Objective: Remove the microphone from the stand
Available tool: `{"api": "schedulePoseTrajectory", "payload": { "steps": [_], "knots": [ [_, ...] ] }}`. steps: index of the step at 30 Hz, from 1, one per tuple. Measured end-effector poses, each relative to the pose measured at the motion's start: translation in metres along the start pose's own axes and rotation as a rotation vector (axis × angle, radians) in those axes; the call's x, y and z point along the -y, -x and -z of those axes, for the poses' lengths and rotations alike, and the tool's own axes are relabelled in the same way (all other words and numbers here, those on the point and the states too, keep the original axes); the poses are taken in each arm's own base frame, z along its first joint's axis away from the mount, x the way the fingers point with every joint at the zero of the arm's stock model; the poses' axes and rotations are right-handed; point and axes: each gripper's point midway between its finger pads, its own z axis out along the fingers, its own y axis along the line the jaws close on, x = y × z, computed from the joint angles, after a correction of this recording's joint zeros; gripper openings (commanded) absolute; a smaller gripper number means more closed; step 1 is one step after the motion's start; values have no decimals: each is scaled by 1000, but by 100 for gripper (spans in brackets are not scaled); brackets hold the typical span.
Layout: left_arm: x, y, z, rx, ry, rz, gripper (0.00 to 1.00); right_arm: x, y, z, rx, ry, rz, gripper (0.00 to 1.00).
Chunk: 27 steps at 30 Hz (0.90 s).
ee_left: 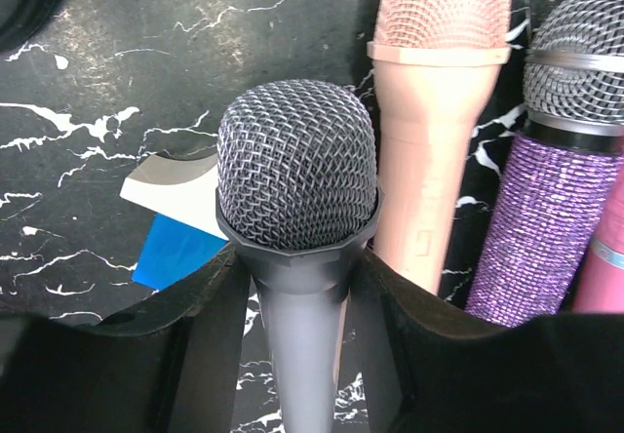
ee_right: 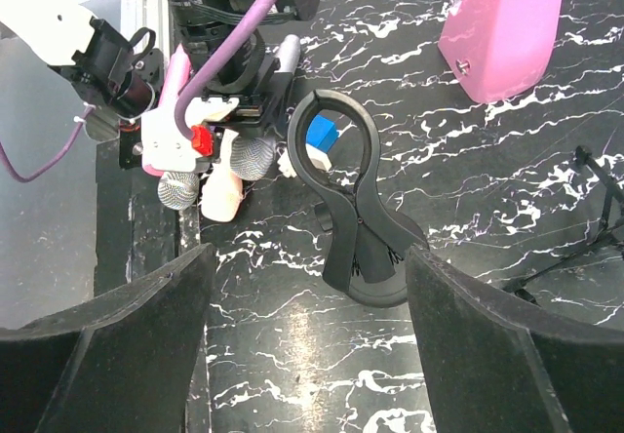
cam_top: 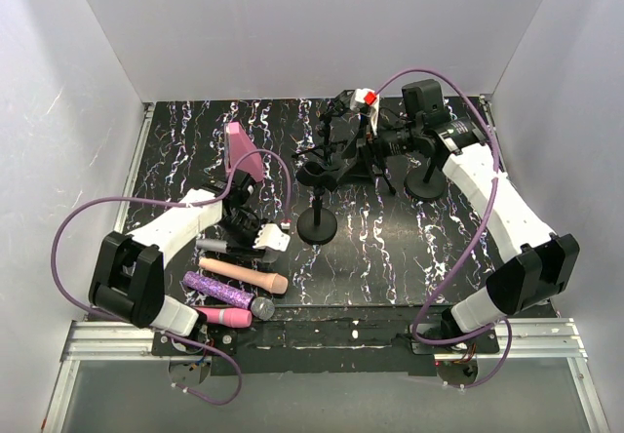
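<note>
A grey microphone (ee_left: pixel 297 189) with a mesh head is clamped between the fingers of my left gripper (ee_left: pixel 297 292), which is shut on its handle. In the top view this gripper (cam_top: pixel 249 230) is low at the front left, and the microphone's grey handle (cam_top: pixel 210 245) sticks out to its left. The stand (cam_top: pixel 317 224) is apart from it at the table's middle, and its ring clip (ee_right: pixel 336 150) holds nothing. My right gripper (cam_top: pixel 366 145) hangs open above and behind the stand. In the right wrist view this gripper (ee_right: pixel 307 345) has the stand's ring clip in front of its fingers.
A peach microphone (ee_left: pixel 439 111), a purple glitter one (ee_left: pixel 556 189) and a pink one (ee_left: pixel 604 277) lie side by side next to the held microphone. A white and blue block (ee_left: pixel 171 218) is on the table. A pink object (cam_top: pixel 242 150) and more black stands (cam_top: pixel 426 181) are further back.
</note>
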Motion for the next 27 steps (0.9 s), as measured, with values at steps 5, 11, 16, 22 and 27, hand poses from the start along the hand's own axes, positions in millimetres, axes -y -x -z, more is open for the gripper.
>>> {"api": "schedulePoseTrajectory", "payload": {
  "steps": [5, 11, 16, 22, 27],
  "knots": [
    [-8, -3, -10, 5, 4, 20, 50, 2, -8, -2, -20, 2, -7, 84],
    [-9, -2, -15, 21, -3, 75, 54, 16, -14, -8, -59, 4, -11, 84],
    [-11, 3, -13, 38, 14, 117, 54, 16, -19, -9, -79, 10, -21, 83],
    [-41, 35, 28, 115, 171, 137, 56, 14, -21, -9, -89, 19, 6, 83],
    [-69, 80, 72, 296, 362, 186, 64, 13, -19, -15, -102, 21, 45, 82]
  ]
}}
